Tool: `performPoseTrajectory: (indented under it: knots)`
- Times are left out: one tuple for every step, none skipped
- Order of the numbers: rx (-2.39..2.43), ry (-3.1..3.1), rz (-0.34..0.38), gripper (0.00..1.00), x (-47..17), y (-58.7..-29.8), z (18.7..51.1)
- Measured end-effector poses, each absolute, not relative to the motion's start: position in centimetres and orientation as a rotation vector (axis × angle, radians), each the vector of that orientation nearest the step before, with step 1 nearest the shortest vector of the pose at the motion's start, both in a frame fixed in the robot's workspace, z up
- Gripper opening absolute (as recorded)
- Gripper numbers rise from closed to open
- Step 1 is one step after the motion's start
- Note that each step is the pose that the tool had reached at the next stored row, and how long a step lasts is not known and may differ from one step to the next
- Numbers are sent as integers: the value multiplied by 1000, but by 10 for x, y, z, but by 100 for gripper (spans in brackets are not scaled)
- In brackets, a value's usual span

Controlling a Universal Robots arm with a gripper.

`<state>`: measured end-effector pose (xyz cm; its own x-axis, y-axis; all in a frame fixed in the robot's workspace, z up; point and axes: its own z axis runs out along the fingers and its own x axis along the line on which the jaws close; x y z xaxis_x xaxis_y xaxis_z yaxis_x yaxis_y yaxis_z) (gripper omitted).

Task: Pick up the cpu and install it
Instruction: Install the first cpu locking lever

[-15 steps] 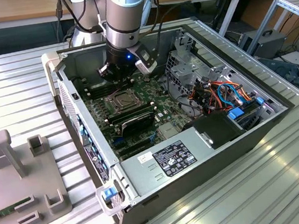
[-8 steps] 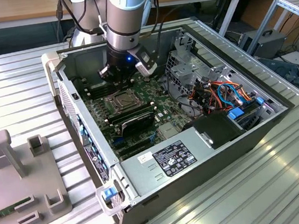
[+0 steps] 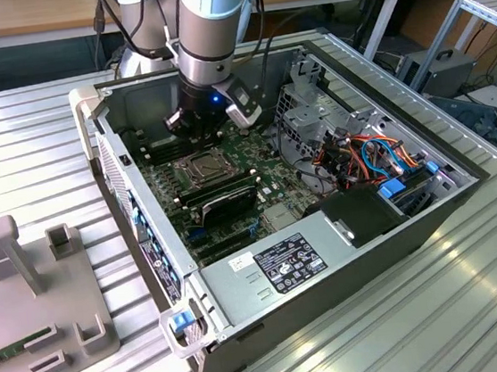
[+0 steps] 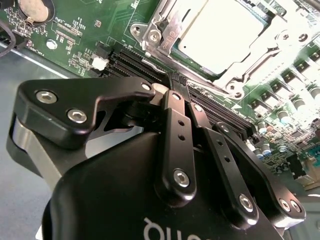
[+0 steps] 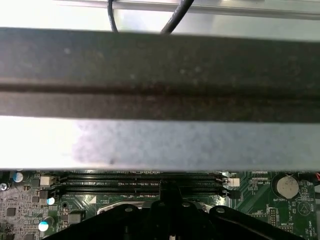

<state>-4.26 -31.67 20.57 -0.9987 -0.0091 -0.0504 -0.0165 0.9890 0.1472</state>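
The cpu [image 4: 222, 27], a flat square chip with a pale silvery top, lies in the motherboard socket [image 3: 200, 166] inside its shiny metal frame [image 4: 160, 30]. My gripper [image 3: 209, 128] hangs inside the open computer case, just behind the socket in the exterior view and low over the board. In both wrist views its black fingers [image 4: 172, 92] come together to a point over the black memory slots [image 5: 140, 182] beside the socket, with nothing between them. My gripper [image 5: 170, 192] is shut and apart from the cpu.
The case walls [image 3: 133, 199] ring the motherboard [image 3: 234, 215]. A power supply [image 3: 285, 267] lies at the front, and cables [image 3: 362, 159] and a drive cage [image 3: 311, 107] on the exterior view's right. A grey fixture [image 3: 35, 282] sits on the ribbed table outside.
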Motion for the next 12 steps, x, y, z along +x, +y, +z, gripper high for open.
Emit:
performPoseTrajectory:
  knots:
    - [-20,3084,229,11,-42,-317,205]
    - [-20,3084,229,11,-42,-317,205]
    - [-20,3084,229,11,-42,-317,205]
    - [-20,3084,228,11,-42,-317,205]
    - [-20,3084,227,11,-41,-317,204]
    - [-20,3084,224,11,-41,-317,204]
    - [-20,3084,222,11,-41,-317,204]
    - [-20,3084,220,11,-41,-317,204]
    - [-20,3084,218,11,-41,-317,204]
    - [-20,3084,216,11,-41,-317,204]
    - [-20,3084,215,11,-41,-317,204]
    - [-20,3085,214,11,-41,-317,203]
